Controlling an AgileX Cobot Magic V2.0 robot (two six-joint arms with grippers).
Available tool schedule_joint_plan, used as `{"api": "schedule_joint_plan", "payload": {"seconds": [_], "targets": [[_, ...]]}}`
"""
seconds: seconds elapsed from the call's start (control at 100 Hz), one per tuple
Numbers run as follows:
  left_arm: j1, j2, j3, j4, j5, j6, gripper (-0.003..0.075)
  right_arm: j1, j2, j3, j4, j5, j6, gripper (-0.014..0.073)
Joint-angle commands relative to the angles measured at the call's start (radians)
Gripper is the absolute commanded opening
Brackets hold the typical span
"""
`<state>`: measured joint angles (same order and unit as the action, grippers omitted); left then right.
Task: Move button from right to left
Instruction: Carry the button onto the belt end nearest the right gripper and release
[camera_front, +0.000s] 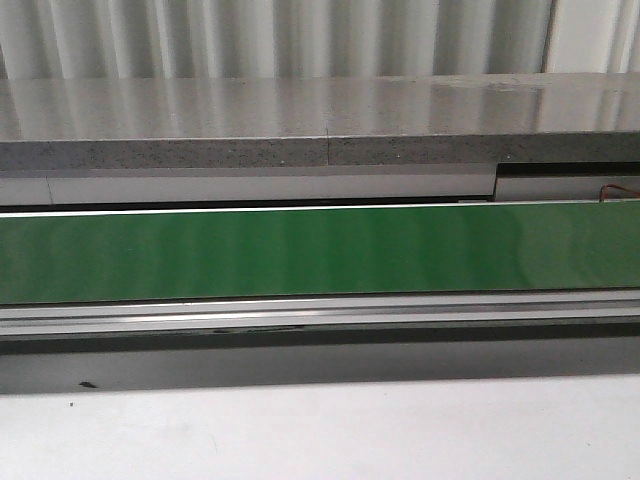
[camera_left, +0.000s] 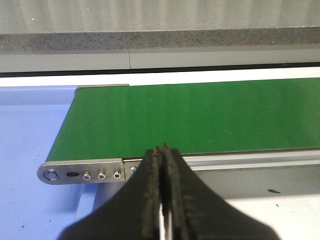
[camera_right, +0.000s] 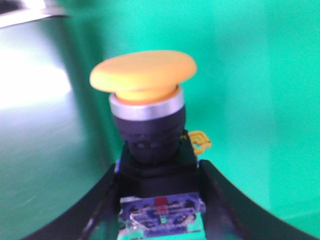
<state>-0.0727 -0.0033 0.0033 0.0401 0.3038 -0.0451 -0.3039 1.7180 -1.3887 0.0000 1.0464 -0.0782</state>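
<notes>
Gripping: right pincer (camera_right: 160, 200) is clamping the button (camera_right: 147, 115) by its lower block, yellow cap outward, over the green belt (camera_right: 260, 100).
Left pincer (camera_left: 162, 195): sitting closed, empty, near the belt's end.
Risk: shallow hold, so the button is likely tilting or slipping in transit.

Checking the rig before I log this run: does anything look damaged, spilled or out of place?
Nothing stands out. The yellow-capped push-button sits between the right tool's fingers over the green conveyor belt; the left tool is shut and empty.

Neither arm shows in the front view. The button (camera_right: 145, 125) is sharp, its contact block cut off at 6 o'clock between the right fingers (camera_right: 235, 205).
</notes>
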Motion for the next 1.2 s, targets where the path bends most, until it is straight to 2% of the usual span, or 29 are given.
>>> {"api": "schedule_joint_plan", "payload": {"seconds": [0.0, 0.13, 0.36, 0.79, 0.87, 0.89, 0.94, 0.98, 1.03, 1.19], "targets": [[-0.003, -0.032, 0.040, -0.004, -0.077, -0.007, -0.0020, 0.034, -0.081, -0.033, 0.025, 0.021, 0.000, 0.0204], [-0.003, -0.032, 0.040, -0.004, -0.077, -0.007, -0.0021, 0.092, -0.085, -0.028, 0.076, 0.070, 0.000, 0.0204], [-0.003, -0.032, 0.040, -0.004, -0.077, -0.007, -0.0021, 0.170, -0.084, 0.021, 0.089, 0.056, 0.052, 0.0204], [-0.003, -0.032, 0.040, -0.004, -0.077, -0.007, -0.0021, 0.180, -0.026, 0.049, 0.089, 0.016, 0.096, 0.0209], [-0.003, -0.032, 0.040, -0.004, -0.077, -0.007, -0.0021, 0.180, -0.023, 0.049, 0.089, 0.014, 0.096, 0.0267], [-0.003, -0.032, 0.040, -0.004, -0.077, -0.007, -0.0021, 0.180, -0.023, 0.049, 0.089, 0.013, 0.096, 0.0323], [-0.003, -0.032, 0.040, -0.004, -0.077, -0.007, -0.0021, 0.180, -0.026, 0.047, 0.089, 0.009, 0.096, 0.0389], [-0.003, -0.032, 0.040, -0.004, -0.077, -0.007, -0.0021, 0.180, -0.029, 0.045, 0.090, 0.008, 0.096, 0.0477], [-0.003, -0.032, 0.040, -0.004, -0.077, -0.007, -0.0020, 0.180, -0.032, 0.039, 0.094, 0.009, 0.096, 0.0535], [-0.003, -0.032, 0.040, -0.004, -0.077, -0.007, -0.0020, 0.183, -0.089, 0.037, 0.161, -0.001, 0.024, 0.0547]]}}
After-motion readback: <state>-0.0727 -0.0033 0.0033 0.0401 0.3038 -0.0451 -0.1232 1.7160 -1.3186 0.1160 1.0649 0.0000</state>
